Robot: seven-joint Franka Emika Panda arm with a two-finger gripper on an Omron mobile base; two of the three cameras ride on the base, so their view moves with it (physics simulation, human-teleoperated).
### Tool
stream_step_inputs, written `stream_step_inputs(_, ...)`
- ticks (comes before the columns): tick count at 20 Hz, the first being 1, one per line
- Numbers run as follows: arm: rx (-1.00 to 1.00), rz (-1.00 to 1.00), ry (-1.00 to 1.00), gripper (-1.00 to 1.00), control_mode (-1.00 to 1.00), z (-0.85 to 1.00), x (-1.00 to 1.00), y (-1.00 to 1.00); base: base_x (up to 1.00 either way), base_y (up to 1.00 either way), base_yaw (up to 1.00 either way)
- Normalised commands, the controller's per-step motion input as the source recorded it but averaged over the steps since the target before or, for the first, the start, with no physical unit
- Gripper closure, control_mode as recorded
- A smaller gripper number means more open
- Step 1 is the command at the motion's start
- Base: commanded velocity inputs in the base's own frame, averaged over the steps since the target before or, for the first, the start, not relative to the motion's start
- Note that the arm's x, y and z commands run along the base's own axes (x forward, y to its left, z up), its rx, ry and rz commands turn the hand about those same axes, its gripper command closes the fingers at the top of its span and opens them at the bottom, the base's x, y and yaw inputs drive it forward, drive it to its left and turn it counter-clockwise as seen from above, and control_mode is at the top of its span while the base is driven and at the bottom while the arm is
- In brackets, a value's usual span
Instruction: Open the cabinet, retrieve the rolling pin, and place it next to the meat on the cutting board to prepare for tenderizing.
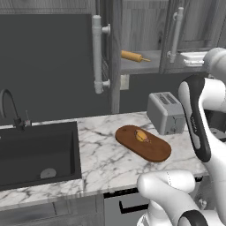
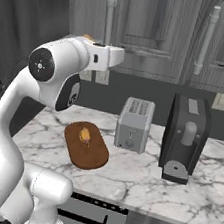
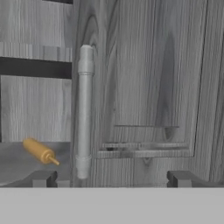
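Rolling pin lies in full view beside the cabinet door edge, tool spread wide

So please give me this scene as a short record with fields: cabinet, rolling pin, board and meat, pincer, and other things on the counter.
cabinet: left door swung open, right door closed
rolling pin: lying on the cabinet shelf, not held
cutting board: on the marble counter, left of the toaster
meat: on the board, toward its far end
pincer: open, empty, facing the closed door beside its bar handle
other: coffee machine right of the toaster, sink at left
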Motion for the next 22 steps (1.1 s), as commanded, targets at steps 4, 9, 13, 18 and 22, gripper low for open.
stream_step_inputs(4,0.0,0.0,0.0,-1.0,-1.0,0.0,0.21,0.0,0.0,0.0,0.0)
stream_step_inputs(9,0.0,0.0,0.0,-1.0,-1.0,0.0,0.05,0.0,0.0,0.0,0.0)
stream_step_inputs(13,0.0,0.0,0.0,-1.0,-1.0,0.0,0.0,0.0,0.0,0.0,0.0)
stream_step_inputs(18,0.0,0.0,0.0,-1.0,-1.0,0.0,0.08,0.0,0.0,0.0,0.0)
stream_step_inputs(22,0.0,0.0,0.0,-1.0,-1.0,0.0,0.32,0.0,0.0,0.0,0.0)
